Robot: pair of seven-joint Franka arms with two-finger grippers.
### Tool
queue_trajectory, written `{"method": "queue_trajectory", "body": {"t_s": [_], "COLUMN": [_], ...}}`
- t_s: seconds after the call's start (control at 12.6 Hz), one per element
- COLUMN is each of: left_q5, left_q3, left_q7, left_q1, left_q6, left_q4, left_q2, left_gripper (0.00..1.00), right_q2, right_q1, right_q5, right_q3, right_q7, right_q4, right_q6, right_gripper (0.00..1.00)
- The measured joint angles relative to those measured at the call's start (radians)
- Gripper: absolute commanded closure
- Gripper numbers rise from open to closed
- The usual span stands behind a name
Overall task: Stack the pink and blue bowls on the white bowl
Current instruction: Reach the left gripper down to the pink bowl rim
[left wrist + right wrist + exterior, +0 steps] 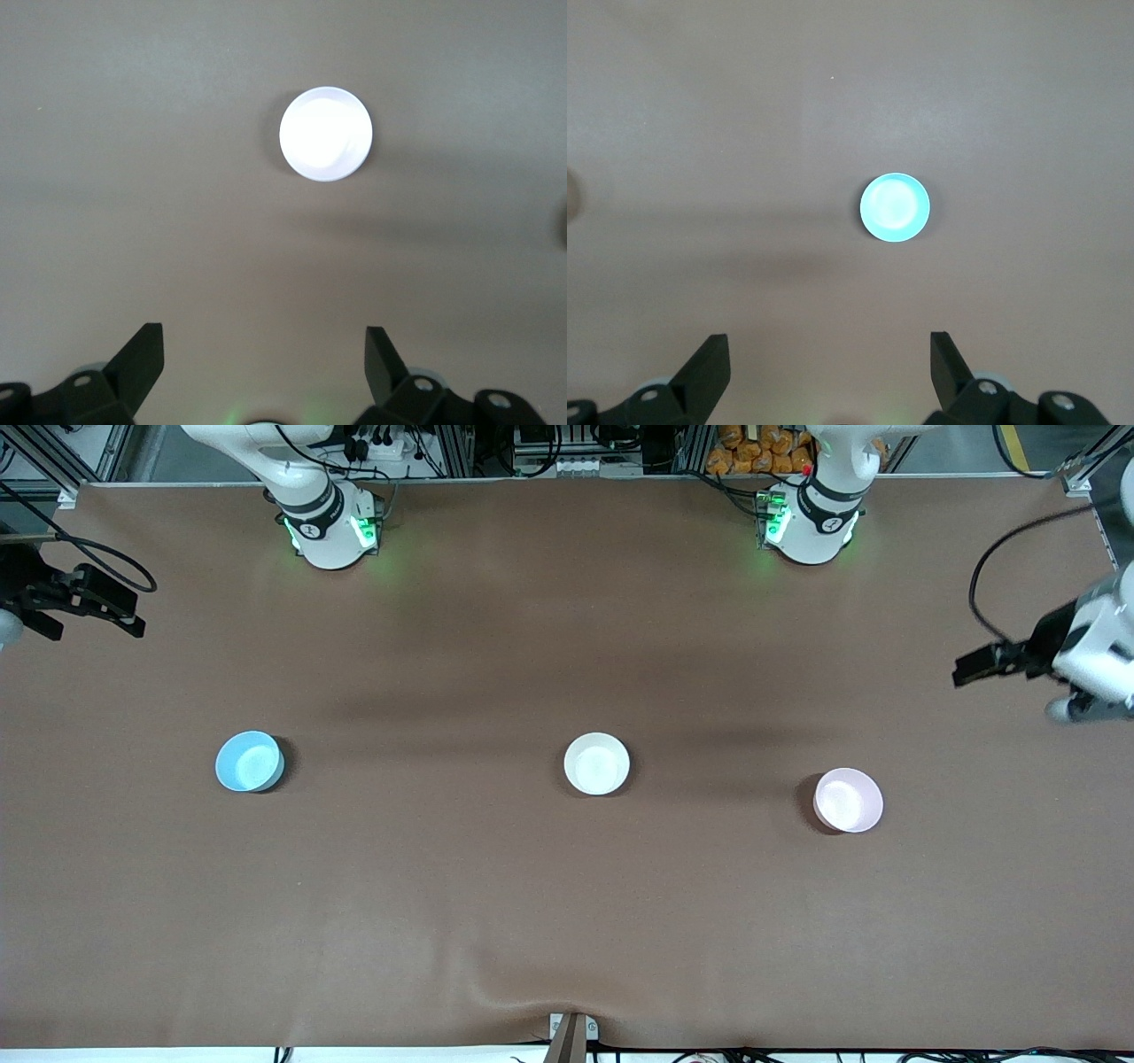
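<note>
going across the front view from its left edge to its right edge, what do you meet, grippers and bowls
right gripper → blue bowl → white bowl → pink bowl → left gripper. The bowls stand apart on the table; both grippers are open, one at each end of the table.

Blue bowl [250,761]: you have bare brown table [567,921] all round it, toward the right arm's end.
White bowl [596,763]: mid-table, well apart from both others.
Pink bowl [849,800]: alone toward the left arm's end.
Left gripper [966,668]: held high, fingers spread wide.
Right gripper [133,622]: likewise spread, nothing between you and the bowls.
</note>
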Motion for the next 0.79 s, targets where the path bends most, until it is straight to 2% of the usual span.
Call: {"method": "queue_trajectory", "body": {"t_s": [0.4, 0.79], "left_q5": [-0.042, -0.042], "left_q3": [-0.001, -0.007], "left_q7": [0.0, 0.0], "left_q1": [0.024, 0.024], "left_q6": [0.267, 0.602], "left_q4": [-0.093, -0.262], "left_q2": [0.136, 0.182], "left_gripper": [0.0, 0.0], "right_q2": [0.0, 0.0], "right_q1": [0.0, 0.0], "right_q5": [0.0, 0.0], "right_q3": [-0.001, -0.002], "right_q7": [0.0, 0.0], "right_q4": [0.0, 0.0], "right_q6": [-0.001, -0.001], "right_gripper": [0.0, 0.0]}}
